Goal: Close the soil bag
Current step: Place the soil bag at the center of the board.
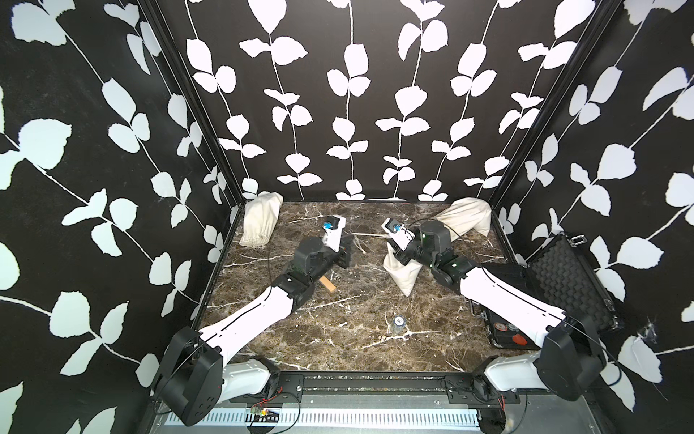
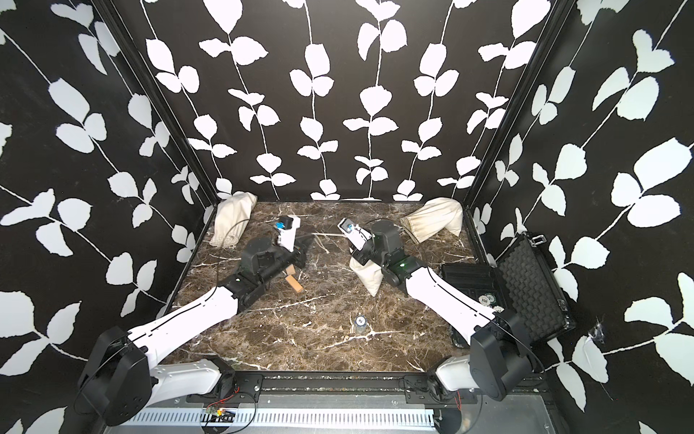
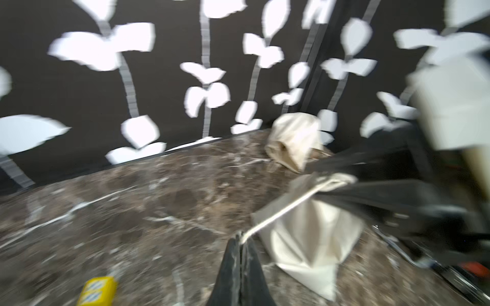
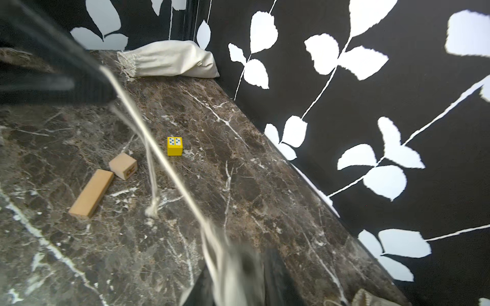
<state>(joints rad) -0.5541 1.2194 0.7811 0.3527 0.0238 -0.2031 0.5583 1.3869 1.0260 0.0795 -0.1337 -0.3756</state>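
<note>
**Left gripper (image 3: 240,239) pinches the cord (image 3: 281,212)**

We see its dark, scuffed fingers (image 3: 230,265) pressed together on the thin, pale cord, pulled straight to the soil bag (image 3: 313,238) just beyond the tips: a creased cream cloth sack, neck gathered. Our right gripper (image 1: 395,256) is at that neck, black fingers either side; blur keeps us from telling whether it clamps.

A dark brown marble tabletop (image 1: 338,338) carries the cream soil bag (image 1: 403,276), which rests just below the right gripper (image 1: 394,252), and two more cloth bags, one (image 1: 261,220) beyond the left gripper (image 3: 240,239) and the other (image 1: 467,216) beyond the right gripper. Near the left gripper lie a yellow dotted block (image 4: 175,145), a wooden cube (image 4: 123,165) and a long wooden block (image 4: 91,193) touching the cube. Well on the near side of the right gripper stands a small clear capped bottle (image 1: 398,323), with an open black case (image 1: 525,300) off to its right.
</note>
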